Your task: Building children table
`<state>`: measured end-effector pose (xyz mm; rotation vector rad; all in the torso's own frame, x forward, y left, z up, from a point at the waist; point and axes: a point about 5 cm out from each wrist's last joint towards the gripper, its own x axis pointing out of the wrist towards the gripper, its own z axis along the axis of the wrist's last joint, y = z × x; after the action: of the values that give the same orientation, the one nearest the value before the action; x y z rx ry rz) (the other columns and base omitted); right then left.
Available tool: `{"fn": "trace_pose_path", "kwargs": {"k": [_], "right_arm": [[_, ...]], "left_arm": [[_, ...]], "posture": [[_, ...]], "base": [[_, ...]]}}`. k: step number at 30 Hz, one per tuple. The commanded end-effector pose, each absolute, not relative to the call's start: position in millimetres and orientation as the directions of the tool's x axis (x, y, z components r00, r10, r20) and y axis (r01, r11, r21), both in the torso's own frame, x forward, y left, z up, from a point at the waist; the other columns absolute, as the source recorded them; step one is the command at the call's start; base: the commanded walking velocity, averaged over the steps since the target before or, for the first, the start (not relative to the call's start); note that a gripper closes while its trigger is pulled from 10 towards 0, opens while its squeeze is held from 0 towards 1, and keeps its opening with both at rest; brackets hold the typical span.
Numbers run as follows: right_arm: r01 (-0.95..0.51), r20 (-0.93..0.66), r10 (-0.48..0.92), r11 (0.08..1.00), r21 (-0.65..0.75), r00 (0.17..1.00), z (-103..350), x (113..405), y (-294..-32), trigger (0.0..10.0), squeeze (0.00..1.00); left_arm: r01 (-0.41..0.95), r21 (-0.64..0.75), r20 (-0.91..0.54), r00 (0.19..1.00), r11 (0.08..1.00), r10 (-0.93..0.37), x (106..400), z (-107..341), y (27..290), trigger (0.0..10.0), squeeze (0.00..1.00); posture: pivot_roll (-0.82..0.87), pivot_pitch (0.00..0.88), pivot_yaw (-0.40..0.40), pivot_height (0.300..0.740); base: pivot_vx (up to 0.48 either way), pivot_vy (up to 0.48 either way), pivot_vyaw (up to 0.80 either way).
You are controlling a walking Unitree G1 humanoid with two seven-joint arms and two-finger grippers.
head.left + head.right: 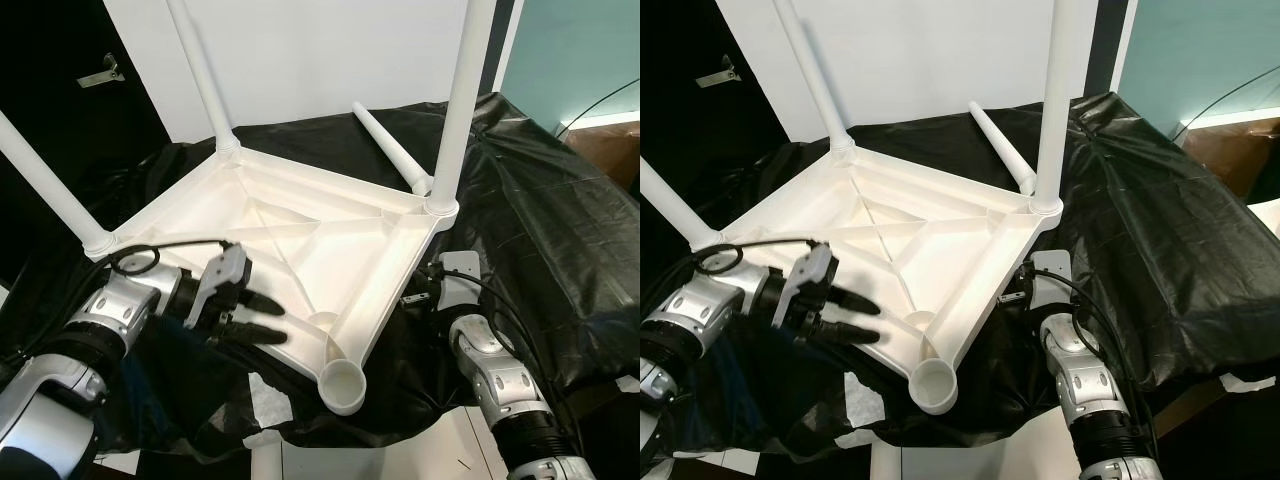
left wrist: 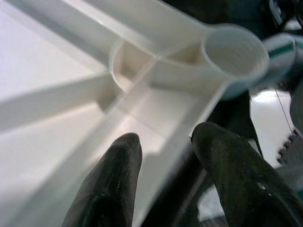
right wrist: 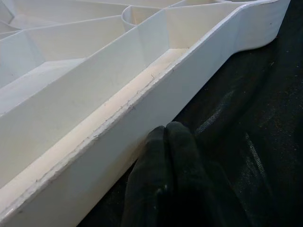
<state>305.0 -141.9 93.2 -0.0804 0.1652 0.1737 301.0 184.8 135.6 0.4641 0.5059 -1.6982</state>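
Note:
A white plastic children's table (image 1: 300, 240) lies upside down on a black sheet. Three white legs stand in its corner sockets: left (image 1: 45, 180), back (image 1: 205, 80) and right (image 1: 462, 100). The near corner socket (image 1: 343, 383) is empty. A loose white leg (image 1: 390, 148) lies on the sheet behind the table. My left gripper (image 1: 268, 318) is open at the table's near-left rim, and its fingers are still above the rim wall. My right gripper (image 1: 412, 297) is shut, its fingertips (image 3: 165, 137) against the outside of the near-right side wall.
The black sheet (image 1: 540, 220) is crumpled and covers a raised surface around the table. A white wall stands behind, with a dark door (image 1: 60, 90) at the left. A brown box (image 1: 610, 150) sits at the far right. White floor (image 1: 420, 455) shows below the sheet's edge.

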Motion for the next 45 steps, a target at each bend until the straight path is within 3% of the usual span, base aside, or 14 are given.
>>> {"fn": "trace_pose_path", "kwargs": {"k": [1,11,20,21,23,24,28,32,36,38,45], "right_arm": [[-0.202,-0.229,0.186,0.978,-0.047,0.956,83.1,301.5,-137.7,10.0,0.0],[-0.212,-0.22,0.199,0.977,-0.035,0.955,88.1,301.5,-132.1,10.0,0.0],[-0.204,-0.207,0.192,0.979,-0.033,0.959,93.6,303.8,-134.8,10.0,0.0],[-0.195,-0.205,0.185,0.98,-0.031,0.961,95.0,303.1,-136.4,10.0,0.0],[-0.193,-0.204,0.183,0.981,-0.03,0.962,95.4,302.7,-136.8,10.0,0.0],[-0.192,-0.204,0.182,0.981,-0.03,0.962,95.6,302.5,-136.9,10.0,0.0],[-0.184,-0.204,0.175,0.983,-0.027,0.963,95.6,301.3,-137.4,10.0,0.0],[-0.164,-0.205,0.157,0.986,-0.019,0.966,94.9,298.9,-138.9,10.0,0.0],[-0.159,-0.209,0.152,0.987,-0.019,0.966,94.5,298.1,-140.1,10.0,0.0],[-0.157,-0.212,0.149,0.987,-0.02,0.966,94.2,297.8,-141.3,10.0,0.0],[-0.155,-0.214,0.146,0.988,-0.025,0.966,94.9,298.5,-143.3,10.0,0.0]], "left_arm": [[0.962,-0.129,-0.588,-0.27,-0.241,-0.762,293.7,133.1,190.1,10.0,0.0],[0.946,-0.153,-0.707,-0.308,-0.287,-0.637,289.2,109.9,195.4,10.0,0.0],[0.958,-0.083,-0.759,-0.239,-0.274,-0.606,291.8,89.0,173.6,10.0,0.0],[0.954,-0.117,-0.774,-0.263,-0.277,-0.576,288.9,82.5,171.0,4.5,0.0],[0.95,-0.132,-0.776,-0.276,-0.282,-0.568,287.6,80.7,170.7,4.5,0.0],[0.948,-0.14,-0.775,-0.284,-0.284,-0.564,286.9,79.9,170.9,0.0,0.0],[0.952,-0.138,-0.764,-0.279,-0.275,-0.582,286.1,75.7,165.5,0.0,0.0],[0.993,-0.078,-0.705,-0.115,-0.084,-0.699,294.1,62.8,135.5,0.0,0.0],[0.998,-0.055,-0.708,-0.021,0.025,-0.706,297.2,54.2,127.3,0.0,0.0],[0.997,-0.066,-0.713,-0.022,0.037,-0.701,295.0,50.3,126.4,0.0,0.0],[0.991,-0.122,-0.705,-0.123,-0.05,-0.698,281.5,45.0,132.9,0.0,0.0]], "posture": [[-0.16,0.0,0.098,0.74],[-0.16,0.0,0.084,0.74],[-0.17,0.0,0.078,0.74],[-0.18,0.0,0.079,0.74],[-0.18,0.0,0.081,0.74],[-0.18,0.0,0.081,0.74],[-0.18,0.0,0.088,0.74],[-0.19,0.0,0.095,0.74],[-0.19,0.0,0.095,0.74],[-0.19,0.0,0.094,0.74],[-0.18,0.0,0.087,0.74]], "base": [[0.0,0.0,0.0],[0.0,0.0,0.0],[0.0,0.0,0.0],[0.0,0.0,0.0],[0.0,0.0,0.0],[0.0,0.0,0.0],[0.0,0.0,0.0],[0.0,0.0,0.0],[0.0,0.0,0.0],[0.0,0.0,0.0],[0.0,0.0,0.0]]}}
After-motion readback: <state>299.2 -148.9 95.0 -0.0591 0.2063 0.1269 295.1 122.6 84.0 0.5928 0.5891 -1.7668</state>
